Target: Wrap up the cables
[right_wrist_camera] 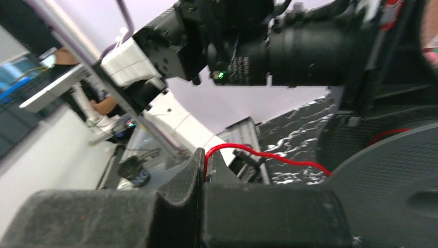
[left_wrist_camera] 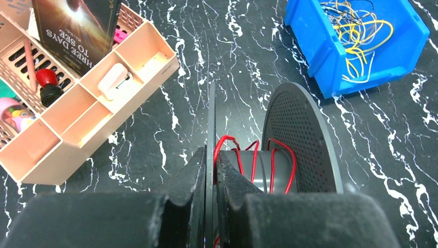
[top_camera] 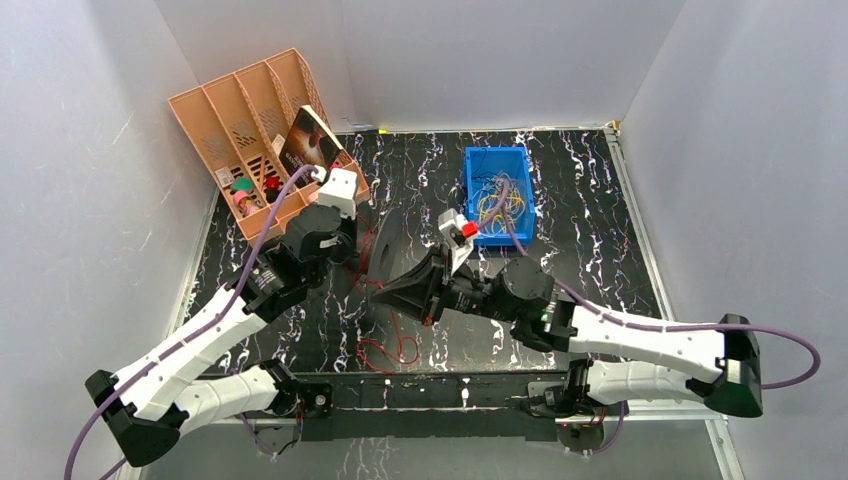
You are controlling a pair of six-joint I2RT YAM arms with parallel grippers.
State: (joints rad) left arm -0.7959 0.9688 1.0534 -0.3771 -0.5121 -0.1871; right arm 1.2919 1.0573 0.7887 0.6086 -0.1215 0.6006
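Our left gripper (left_wrist_camera: 210, 178) clamps the flange of the black spool (left_wrist_camera: 302, 139), our right gripper (right_wrist_camera: 204, 168) pinches the red cables (right_wrist_camera: 268, 155) leading off the hub toward 6 o'clock; pull too hard and we could slip the loose turns or lose the strand.

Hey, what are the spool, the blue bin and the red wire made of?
Spool: likely plastic, matte dark grey, its flange moulded with fine perforations.
Blue bin: plastic by its glossy, uniform moulded walls.
Red wire: probably metal inside a smooth red plastic sleeve; the core is not visible.
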